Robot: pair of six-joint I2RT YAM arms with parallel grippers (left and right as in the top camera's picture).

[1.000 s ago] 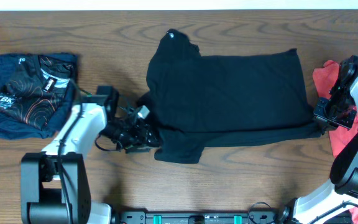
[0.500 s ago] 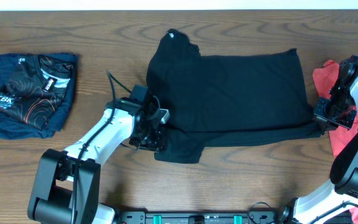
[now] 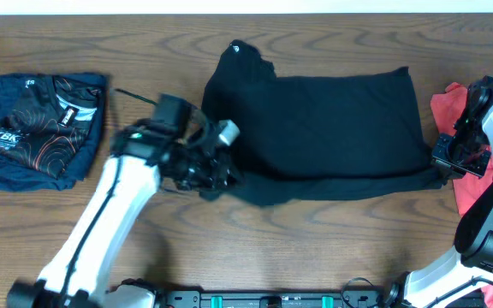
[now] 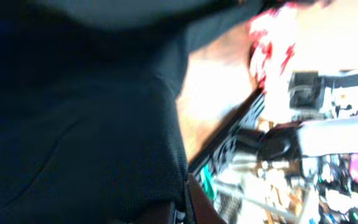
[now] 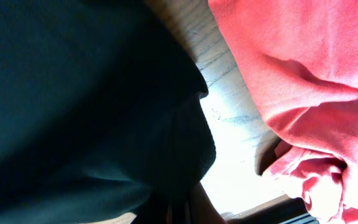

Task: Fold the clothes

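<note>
The black shirt (image 3: 332,128) lies spread across the middle of the table, collar at the far left. My left gripper (image 3: 218,175) is shut on its front left sleeve, and the fabric there is bunched and raised off the wood. In the left wrist view black cloth (image 4: 73,124) fills the frame down to the left gripper (image 4: 179,214). My right gripper (image 3: 441,175) is shut on the shirt's front right corner. In the right wrist view that black cloth (image 5: 73,93) runs into the right gripper (image 5: 188,208). A coral-red shirt (image 3: 452,107) lies crumpled at the right edge, and also shows in the right wrist view (image 5: 303,81).
A folded navy shirt with an orange print (image 3: 37,128) lies at the left of the table. Bare wood (image 3: 332,239) runs along the front edge. The arms' base rail (image 3: 264,299) sits at the front centre.
My left arm swung in to the shirt's front left sleeve, its jaws shut on it, and it lifted the sleeve off the table toward the body of the shirt. The right arm stayed put.
</note>
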